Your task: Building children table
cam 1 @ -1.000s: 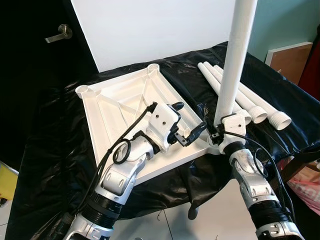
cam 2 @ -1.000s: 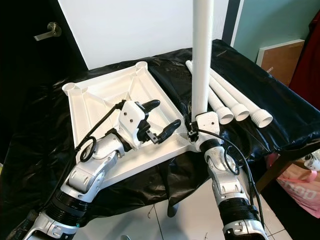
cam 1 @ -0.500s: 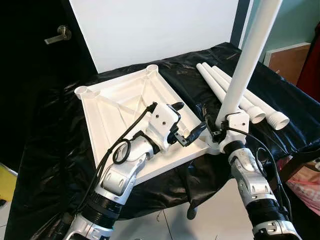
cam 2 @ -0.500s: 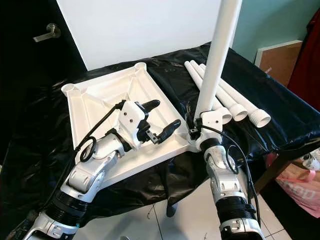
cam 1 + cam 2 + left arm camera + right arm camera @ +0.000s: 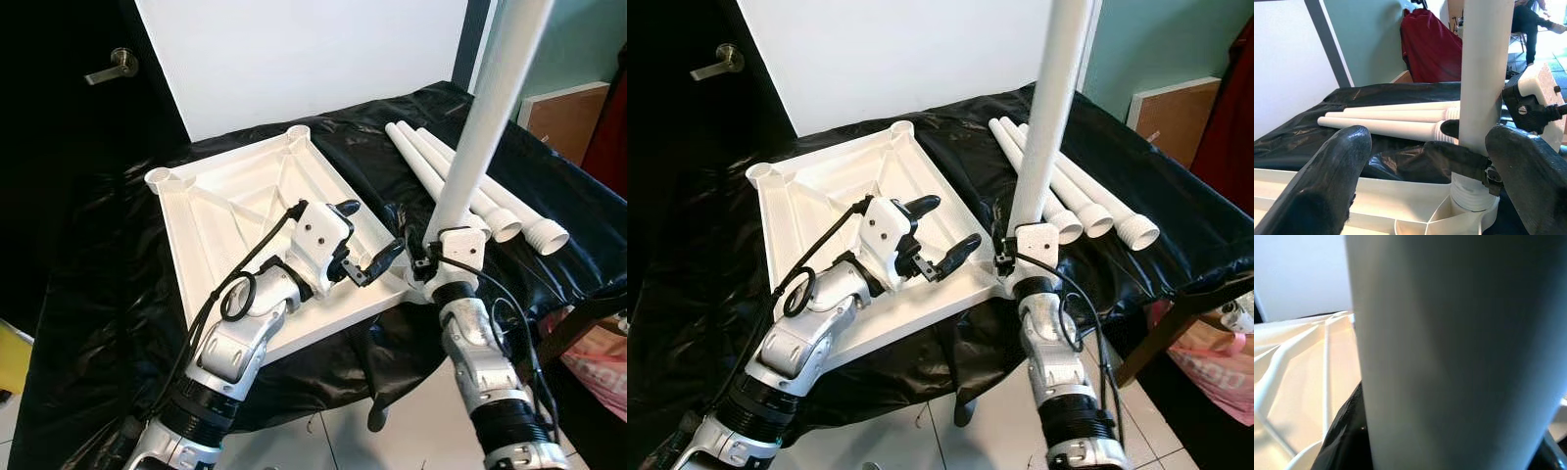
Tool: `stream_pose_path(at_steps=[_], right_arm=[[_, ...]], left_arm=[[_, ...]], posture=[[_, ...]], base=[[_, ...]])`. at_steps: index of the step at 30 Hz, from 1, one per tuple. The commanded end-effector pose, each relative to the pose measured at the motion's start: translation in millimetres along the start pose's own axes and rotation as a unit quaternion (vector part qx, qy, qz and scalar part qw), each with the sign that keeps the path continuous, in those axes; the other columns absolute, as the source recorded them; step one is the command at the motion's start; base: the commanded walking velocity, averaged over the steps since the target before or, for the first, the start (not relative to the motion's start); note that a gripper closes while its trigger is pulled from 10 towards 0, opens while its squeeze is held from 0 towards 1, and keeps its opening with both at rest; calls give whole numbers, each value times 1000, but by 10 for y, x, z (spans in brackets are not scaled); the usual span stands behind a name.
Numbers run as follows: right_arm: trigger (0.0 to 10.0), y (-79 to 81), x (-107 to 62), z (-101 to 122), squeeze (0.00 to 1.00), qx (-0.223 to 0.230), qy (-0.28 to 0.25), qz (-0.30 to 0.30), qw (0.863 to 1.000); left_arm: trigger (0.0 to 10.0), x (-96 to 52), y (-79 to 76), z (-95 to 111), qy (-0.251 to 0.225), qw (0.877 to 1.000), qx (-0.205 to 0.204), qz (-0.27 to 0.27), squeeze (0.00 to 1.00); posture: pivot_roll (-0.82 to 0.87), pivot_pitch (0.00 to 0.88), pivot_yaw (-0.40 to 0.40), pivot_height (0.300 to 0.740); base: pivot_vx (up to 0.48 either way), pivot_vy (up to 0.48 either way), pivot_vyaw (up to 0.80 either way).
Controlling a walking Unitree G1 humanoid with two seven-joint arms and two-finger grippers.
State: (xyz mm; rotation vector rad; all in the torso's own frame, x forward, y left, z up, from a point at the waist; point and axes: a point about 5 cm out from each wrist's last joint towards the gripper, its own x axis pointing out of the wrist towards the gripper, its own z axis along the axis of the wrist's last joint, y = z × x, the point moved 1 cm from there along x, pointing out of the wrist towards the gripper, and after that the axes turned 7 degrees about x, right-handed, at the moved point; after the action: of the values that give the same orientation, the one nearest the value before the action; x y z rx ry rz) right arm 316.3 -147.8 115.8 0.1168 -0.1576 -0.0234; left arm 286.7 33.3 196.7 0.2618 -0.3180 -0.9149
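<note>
One leg (image 5: 480, 127) is stood in the near-right socket of the upturned tabletop (image 5: 235, 196), pinched by the right claw (image 5: 1007, 257). The left claw (image 5: 367, 240) is spread above the tabletop. Three legs (image 5: 490, 201) lie far right on the table (image 5: 98, 294), unfitted.

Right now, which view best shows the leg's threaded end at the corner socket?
The left wrist view: the leg's threaded end sits in the tabletop's corner socket. In the eye views the right gripper covers that joint; the right wrist view gives just blurred leg.

four table legs (image 5: 487, 117), one tabletop (image 5: 235, 196)
</note>
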Motion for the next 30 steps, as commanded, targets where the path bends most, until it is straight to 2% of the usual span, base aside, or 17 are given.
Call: stream_pose_path(at_steps=[1, 4, 8, 10, 13, 14, 15, 19, 22, 23, 24, 25, 26, 28, 30], right_arm=[[10000, -133, -172, -372, 0, 4, 90, -56, 994], [10000, -130, -162, -324, 0, 20, 72, -110, 991], [10000, -80, -165, -292, 0, 28, 61, -120, 991], [10000, -22, -164, -250, 0, 22, 45, -100, 994], [10000, 118, -137, -68, 0, 9, -3, -30, 1000], [10000, 118, -137, -68, 0, 9, -3, -30, 1000], [10000, 145, -112, 7, 0, 3, -17, -8, 1000], [10000, 190, -44, 131, 0, -21, -33, 39, 998], [10000, 190, -44, 131, 0, -21, -33, 39, 998], [10000, 204, -24, 148, 0, -33, -31, 60, 997], [10000, 210, 3, 171, 0, -42, -28, 82, 995], [10000, 210, 3, 171, 0, -42, -28, 82, 995], [10000, 221, 30, 201, 0, -51, -27, 107, 993], [10000, 232, 84, 261, 0, -56, -25, 142, 988], [10000, 244, 111, 293, 0, -66, -24, 164, 984]], left_arm=[[10000, -9, -10, 32, -5, 1000, 1, -27, 0], [10000, -4, -11, 35, -6, 1000, 1, -28, 0], [10000, 3, -13, 38, -8, 1000, 1, -28, 0], [10000, 8, -14, 41, -9, 1000, -1, -28, 0], [10000, 16, -4, 42, -10, 999, -17, -32, 0], [10000, 16, -4, 42, -10, 999, -17, -32, 0], [10000, 17, 8, 50, -14, 999, -35, -34, 1000], [10000, 24, 33, 104, -31, 997, -59, -48, 1000], [10000, 24, 33, 104, -31, 997, -59, -48, 1000], [10000, 41, 46, 129, -35, 996, -57, -51, 1000], [10000, 63, 27, 192, -48, 995, -56, -70, 290], [10000, 63, 27, 192, -48, 995, -56, -70, 290], [10000, 88, -1, 270, -65, 991, -66, -93, 0], [10000, 131, -63, 421, -100, 982, -86, -134, 0], [10000, 157, -95, 481, -114, 978, -88, -150, 0]], posture=[[-111, 12, 93, 740], [-113, 8, 92, 740], [-112, 7, 89, 740], [-112, 6, 86, 740], [-112, 4, 83, 740], [-112, 4, 83, 740], [-114, 2, 79, 740], [-116, 0, 71, 740], [-116, 0, 71, 740], [-118, 0, 67, 740], [-118, 0, 59, 740], [-118, 0, 59, 740], [-118, 0, 54, 740], [-120, 0, 48, 740], [-121, 0, 47, 740]], base=[[0, 0, 0], [0, 0, 0], [0, 0, 0], [0, 0, 0], [0, 0, 0], [0, 0, 0], [0, 0, 0], [0, 0, 0], [0, 0, 0], [0, 0, 0], [0, 0, 0], [0, 0, 0], [0, 0, 0], [0, 0, 0], [0, 0, 0]])
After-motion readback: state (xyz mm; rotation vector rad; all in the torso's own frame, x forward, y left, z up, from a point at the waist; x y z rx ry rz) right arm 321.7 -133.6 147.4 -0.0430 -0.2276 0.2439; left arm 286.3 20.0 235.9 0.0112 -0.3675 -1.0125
